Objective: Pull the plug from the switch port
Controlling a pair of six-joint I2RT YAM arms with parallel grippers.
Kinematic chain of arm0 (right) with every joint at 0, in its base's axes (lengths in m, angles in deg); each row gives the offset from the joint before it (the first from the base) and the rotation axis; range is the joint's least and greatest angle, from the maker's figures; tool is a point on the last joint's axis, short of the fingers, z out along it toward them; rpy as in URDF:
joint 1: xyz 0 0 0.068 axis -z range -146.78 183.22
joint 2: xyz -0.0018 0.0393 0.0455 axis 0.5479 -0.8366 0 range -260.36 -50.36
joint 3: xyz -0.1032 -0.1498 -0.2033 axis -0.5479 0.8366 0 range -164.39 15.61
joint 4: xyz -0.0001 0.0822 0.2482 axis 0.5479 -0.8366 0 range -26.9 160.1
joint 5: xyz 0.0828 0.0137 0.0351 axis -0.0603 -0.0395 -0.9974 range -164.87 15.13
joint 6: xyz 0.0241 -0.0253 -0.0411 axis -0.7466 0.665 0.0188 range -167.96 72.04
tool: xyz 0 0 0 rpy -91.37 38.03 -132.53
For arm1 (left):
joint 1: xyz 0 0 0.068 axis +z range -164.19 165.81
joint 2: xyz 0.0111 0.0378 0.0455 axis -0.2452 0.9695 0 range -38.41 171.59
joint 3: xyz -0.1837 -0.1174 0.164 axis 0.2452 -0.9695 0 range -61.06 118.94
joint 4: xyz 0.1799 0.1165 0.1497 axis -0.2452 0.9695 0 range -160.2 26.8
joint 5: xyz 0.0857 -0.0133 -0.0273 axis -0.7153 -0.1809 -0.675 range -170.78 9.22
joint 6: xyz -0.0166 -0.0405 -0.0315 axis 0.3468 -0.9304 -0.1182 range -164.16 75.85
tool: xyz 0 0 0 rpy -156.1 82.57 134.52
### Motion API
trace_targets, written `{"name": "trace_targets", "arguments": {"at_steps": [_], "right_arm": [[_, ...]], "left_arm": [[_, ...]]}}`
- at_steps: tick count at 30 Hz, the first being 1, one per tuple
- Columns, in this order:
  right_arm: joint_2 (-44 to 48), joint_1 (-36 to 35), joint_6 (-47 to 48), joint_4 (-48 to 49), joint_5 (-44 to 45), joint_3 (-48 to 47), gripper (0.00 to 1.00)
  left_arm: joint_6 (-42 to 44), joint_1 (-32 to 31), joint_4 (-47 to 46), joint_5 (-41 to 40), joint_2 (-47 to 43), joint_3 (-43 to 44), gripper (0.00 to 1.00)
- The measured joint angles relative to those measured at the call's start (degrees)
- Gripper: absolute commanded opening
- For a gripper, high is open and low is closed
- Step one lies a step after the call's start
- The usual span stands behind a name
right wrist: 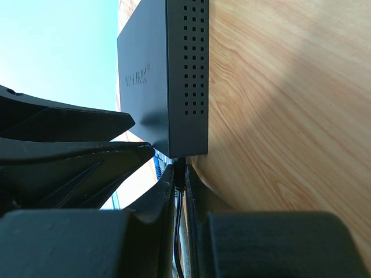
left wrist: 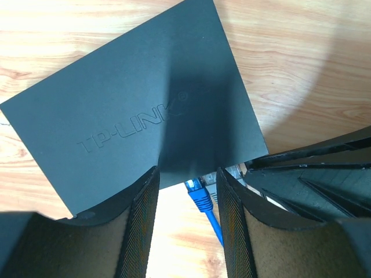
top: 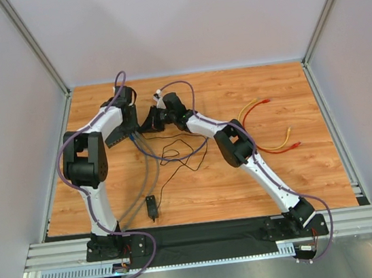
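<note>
Wood-grain counter (top: pixel 245 172), grey walls round it. Your switch (left wrist: pixel 127 110) lies flat at far left-centre, logo up, port edge toward the arm bases. Right tool (right wrist: pixel 180 176) is clenched on a thin black plug (right wrist: pixel 180 162) at that edge, and the plug meets the housing. Left tool (left wrist: pixel 186 174) is released, its jaws apart either side of a blue plug (left wrist: pixel 197 190) at the same edge, not touching it. Adapter block (top: pixel 152 207) sits near the front. Orange and yellow cables (top: pixel 275 142) lie close together on the right.
</note>
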Motion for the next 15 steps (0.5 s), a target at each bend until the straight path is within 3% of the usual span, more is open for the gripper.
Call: {"name": "trace_targets", "arguments": {"at_steps": [15], "right_arm": [[0.7,0.0,-0.9,1.2,0.3,1.6,0.03]], "left_arm": [[0.2,-1.7,3.1,-2.2,2.6,3.4,0.54]]}}
